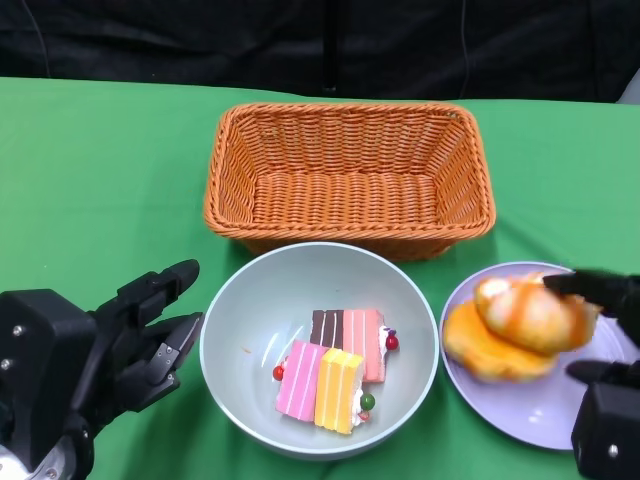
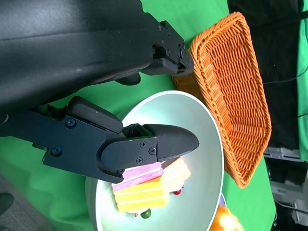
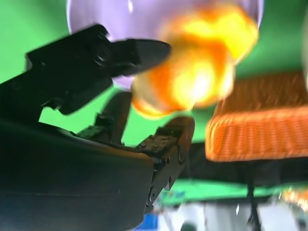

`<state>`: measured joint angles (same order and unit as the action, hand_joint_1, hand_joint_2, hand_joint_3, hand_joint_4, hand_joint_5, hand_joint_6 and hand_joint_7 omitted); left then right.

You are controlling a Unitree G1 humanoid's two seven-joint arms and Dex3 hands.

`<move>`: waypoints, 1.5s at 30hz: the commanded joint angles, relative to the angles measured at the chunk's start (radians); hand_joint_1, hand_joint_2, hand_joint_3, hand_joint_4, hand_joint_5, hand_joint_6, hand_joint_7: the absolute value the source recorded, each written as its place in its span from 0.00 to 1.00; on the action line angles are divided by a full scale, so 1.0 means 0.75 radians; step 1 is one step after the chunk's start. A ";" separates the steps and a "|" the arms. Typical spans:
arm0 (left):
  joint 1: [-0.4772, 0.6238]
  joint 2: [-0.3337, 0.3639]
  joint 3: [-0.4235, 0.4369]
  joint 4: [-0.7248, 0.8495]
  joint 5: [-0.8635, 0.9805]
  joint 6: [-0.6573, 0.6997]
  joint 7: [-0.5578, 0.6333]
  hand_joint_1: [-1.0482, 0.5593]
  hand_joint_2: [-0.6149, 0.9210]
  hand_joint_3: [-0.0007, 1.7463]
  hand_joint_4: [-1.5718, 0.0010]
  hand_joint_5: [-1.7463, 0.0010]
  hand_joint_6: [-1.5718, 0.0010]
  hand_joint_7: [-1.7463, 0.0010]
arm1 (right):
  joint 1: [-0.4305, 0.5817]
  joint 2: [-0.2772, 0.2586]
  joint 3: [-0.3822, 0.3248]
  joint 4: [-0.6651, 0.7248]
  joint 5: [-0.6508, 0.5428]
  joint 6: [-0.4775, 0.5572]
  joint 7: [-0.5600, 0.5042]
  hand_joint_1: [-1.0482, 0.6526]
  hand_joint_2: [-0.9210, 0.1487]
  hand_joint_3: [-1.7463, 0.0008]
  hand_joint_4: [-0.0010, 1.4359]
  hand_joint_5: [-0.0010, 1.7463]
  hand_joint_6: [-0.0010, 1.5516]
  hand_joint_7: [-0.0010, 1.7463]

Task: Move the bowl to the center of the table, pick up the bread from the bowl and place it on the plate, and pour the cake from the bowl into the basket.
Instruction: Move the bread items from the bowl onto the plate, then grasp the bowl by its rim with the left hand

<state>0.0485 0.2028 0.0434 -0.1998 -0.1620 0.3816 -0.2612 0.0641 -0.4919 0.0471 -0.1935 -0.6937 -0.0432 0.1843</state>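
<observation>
Fingers [image 1: 590,288] release glossy lumpy bread [image 1: 530,313] | round lilac plate [image 1: 540,410] | woven basket [image 1: 349,176]

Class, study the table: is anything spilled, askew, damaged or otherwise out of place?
Nothing stands out. The cake lies inside the bowl, the basket sits upright beyond it, and the bread is at the plate by the right hand. No spills on the cloth.

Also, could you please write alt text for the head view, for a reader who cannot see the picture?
A pale bowl holding colourful cake slices sits on a green table, in front of an empty orange basket. The right hand releases bread over a lilac plate, above another orange piece; the left hand is open beside the bowl.
</observation>
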 commanded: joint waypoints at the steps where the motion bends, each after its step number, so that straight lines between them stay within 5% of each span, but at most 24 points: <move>1: -0.004 0.022 0.013 -0.011 -0.003 0.007 -0.006 0.20 1.00 0.32 1.00 0.63 0.83 1.00 | 0.051 -0.050 0.007 -0.108 0.001 0.050 0.104 0.16 0.00 0.84 0.12 0.20 0.12 0.00; 7: -0.003 0.024 0.011 -0.013 0.002 0.010 -0.005 0.19 1.00 0.32 1.00 0.63 0.83 1.00 | 0.119 -0.061 0.016 -0.260 -0.056 0.094 0.176 0.13 0.00 0.81 0.15 0.23 0.07 0.00; 21: -0.001 0.029 0.009 -0.015 0.014 -0.018 -0.008 0.22 1.00 0.33 1.00 0.64 0.83 1.00 | 0.252 0.052 -0.001 -0.424 -0.268 0.085 -0.086 0.17 0.00 0.76 0.16 0.25 0.10 0.02; 45: 0.035 0.126 -0.050 0.024 0.293 -0.397 0.027 0.22 1.00 0.31 1.00 0.59 0.80 0.99 | 0.314 0.154 -0.017 -0.344 -0.145 -0.106 -0.323 0.24 0.00 0.78 0.18 0.32 0.13 0.03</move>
<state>0.0646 0.2769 0.0055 -0.1884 0.0398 0.1179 -0.2567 0.2928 -0.3783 0.0441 -0.4584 -0.8105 -0.1147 -0.0377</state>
